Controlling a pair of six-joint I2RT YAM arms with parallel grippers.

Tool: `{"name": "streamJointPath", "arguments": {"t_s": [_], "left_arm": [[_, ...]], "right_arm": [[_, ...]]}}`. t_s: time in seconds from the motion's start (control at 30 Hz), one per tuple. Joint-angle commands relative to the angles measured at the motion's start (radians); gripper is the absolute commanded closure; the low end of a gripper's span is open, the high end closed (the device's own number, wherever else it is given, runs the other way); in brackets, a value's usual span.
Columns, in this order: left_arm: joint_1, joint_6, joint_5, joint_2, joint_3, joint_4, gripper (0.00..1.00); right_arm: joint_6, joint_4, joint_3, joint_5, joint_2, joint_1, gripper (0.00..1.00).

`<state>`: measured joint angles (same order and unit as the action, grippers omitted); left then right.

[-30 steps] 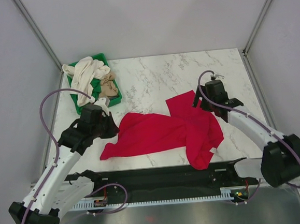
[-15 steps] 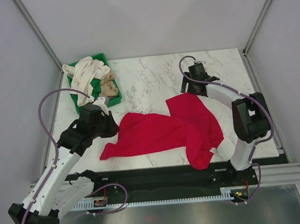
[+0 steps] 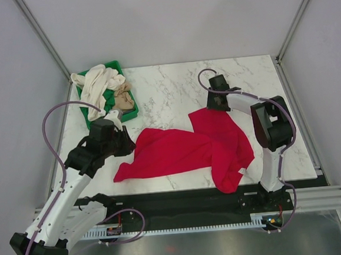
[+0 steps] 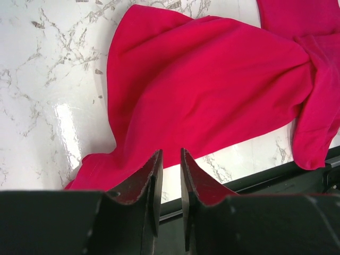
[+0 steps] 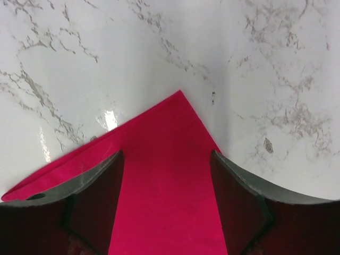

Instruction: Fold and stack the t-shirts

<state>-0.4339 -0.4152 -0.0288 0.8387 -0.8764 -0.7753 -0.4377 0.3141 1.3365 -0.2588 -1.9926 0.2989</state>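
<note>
Bright, even overhead light leaves white glare patches on the glossy marble surface (image 4: 64,133) in both wrist views, soft shadows beneath the red shirt (image 3: 184,150), and dark, slightly blurred fingers (image 5: 95,207) up close.

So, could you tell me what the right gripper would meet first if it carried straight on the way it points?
Most likely the red t-shirt: its corner lies between the open fingers of the right gripper, though the height above it is unclear.

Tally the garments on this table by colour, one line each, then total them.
Red shirt, spread on the marble: 1
Cream-white shirt, draped over the green tray: 1
Tan-beige shirt, in the tray: 1
Total: 3, though the tray pile is bunched and could hide more.
</note>
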Motion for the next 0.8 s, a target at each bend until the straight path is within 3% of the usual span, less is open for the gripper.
{"name": "streamJointPath", "arguments": {"t_s": [0.0,0.07,0.1,0.17,0.2,0.37,0.47,0.63,0.77], "left_arm": [[0.009,0.0,0.003,-0.013,0.005,0.034,0.73],[0.014,0.001,0.001,-0.015,0.007,0.036,0.73],[0.015,0.001,0.001,-0.013,0.007,0.037,0.73],[0.021,0.001,0.0,-0.013,0.008,0.037,0.73],[0.024,0.001,0.0,-0.013,0.007,0.039,0.74],[0.03,0.003,-0.006,-0.001,0.008,0.041,0.76],[0.035,0.003,-0.003,-0.001,0.008,0.041,0.77],[0.037,0.003,0.009,0.01,0.001,0.036,0.78],[0.034,-0.017,-0.007,0.101,-0.067,0.056,0.64]], "right_arm": [[0.016,-0.015,0.043,-0.007,-0.055,0.0,0.36],[0.019,-0.024,0.035,0.013,-0.07,0.0,0.55],[0.02,-0.03,0.027,0.027,-0.083,0.0,0.73],[0.028,-0.033,0.027,0.049,-0.089,0.0,0.96],[0.033,-0.033,0.035,0.058,-0.086,0.0,1.0],[0.103,-0.029,0.076,0.137,0.024,0.003,1.0],[0.145,-0.02,0.101,0.147,0.19,0.023,1.0],[0.171,0.051,0.08,0.112,0.602,0.048,1.0],[0.14,0.066,-0.066,0.066,0.885,0.049,1.0]]}}
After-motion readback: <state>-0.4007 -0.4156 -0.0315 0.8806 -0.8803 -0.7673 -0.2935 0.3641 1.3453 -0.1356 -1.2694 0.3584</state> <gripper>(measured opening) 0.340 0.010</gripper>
